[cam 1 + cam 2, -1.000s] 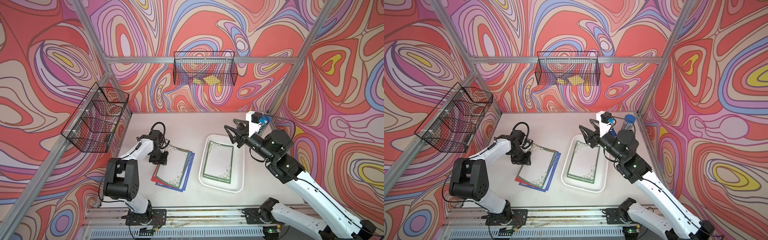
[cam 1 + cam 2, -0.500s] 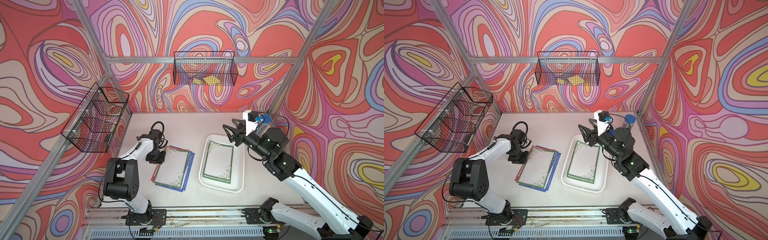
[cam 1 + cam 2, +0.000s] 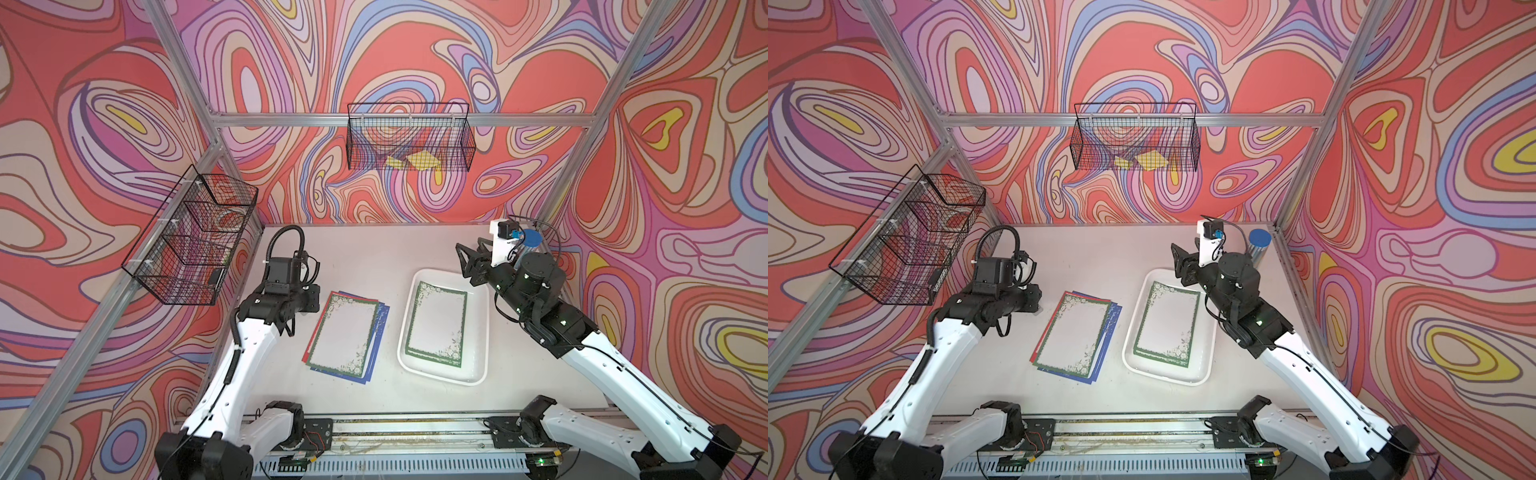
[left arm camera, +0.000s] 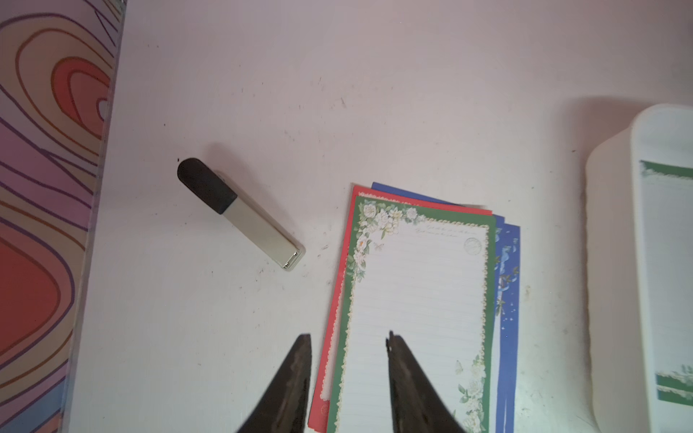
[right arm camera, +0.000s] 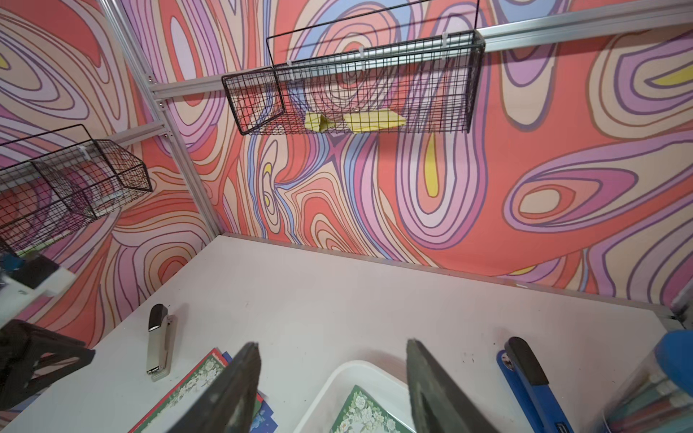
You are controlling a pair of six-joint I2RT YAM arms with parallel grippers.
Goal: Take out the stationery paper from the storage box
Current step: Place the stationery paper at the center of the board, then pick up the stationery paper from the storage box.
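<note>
The left gripper (image 4: 348, 375) has opened its jaws wider and drawn back from the far left corner of the stack (image 3: 344, 334). The stack, earlier fanned with the red sheet (image 4: 339, 300) skewed outward, now lies squarer. The right gripper (image 3: 467, 264) has shifted slightly rearward.

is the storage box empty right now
No, a green-bordered sheet of stationery paper lies flat inside the storage box, as a top view shows.
</note>
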